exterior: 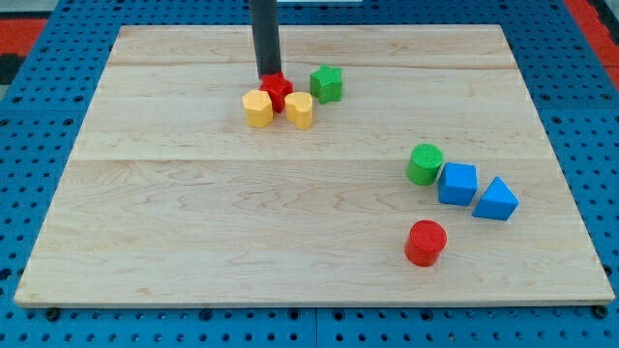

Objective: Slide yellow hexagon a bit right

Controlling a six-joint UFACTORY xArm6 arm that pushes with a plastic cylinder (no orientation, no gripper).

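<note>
Now, my tip (268,77) against the red block (278,92), bare-rod tool grasping nothing. Yellow hexagon (299,109) touching red block's lower left. Best moving to the left of yellow hexagon, then nudging rightward, briefly.

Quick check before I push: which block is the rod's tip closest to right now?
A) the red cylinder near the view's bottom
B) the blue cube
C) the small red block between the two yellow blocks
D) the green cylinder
C: my tip sits right at the top edge of the small red block, which is wedged between the two yellow blocks near the view's top.
</note>
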